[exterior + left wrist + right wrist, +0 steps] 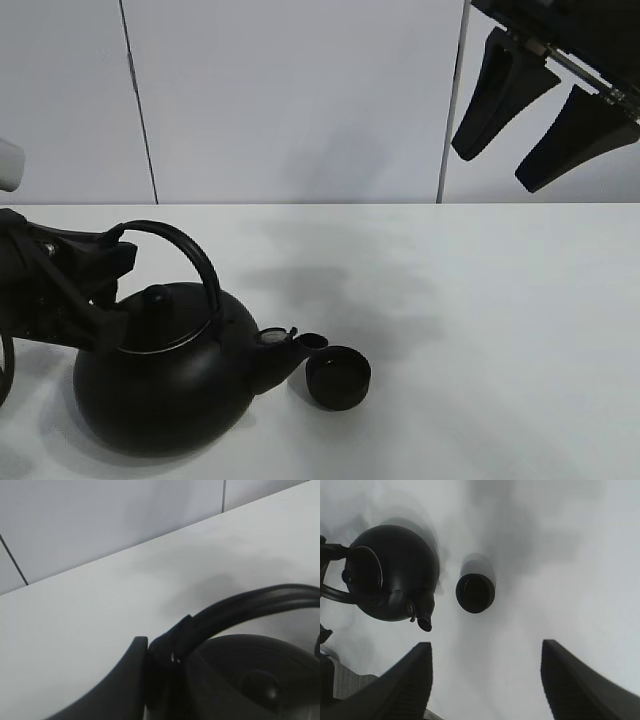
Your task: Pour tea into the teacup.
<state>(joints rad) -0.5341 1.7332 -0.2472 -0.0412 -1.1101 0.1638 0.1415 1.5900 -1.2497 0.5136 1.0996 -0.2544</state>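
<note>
The left gripper (95,262) is clamped tight on the arched handle (190,250) of the kettle (165,375), gripping it at the end away from the spout; in the left wrist view one finger (125,680) presses against the handle just above the kettle's domed lid. The kettle is tipped a little away from its spout (308,342), which stops short of the teacup (338,377). The teacup sits upright on the white desk (500,330), just beside the kettle on its spout side, clear of the spout tip. The right gripper (530,110) hangs high above the desk's far right side, well apart from both things, its jaws spread with nothing between them. Its wrist camera looks down on the kettle and teacup from above.
</note>
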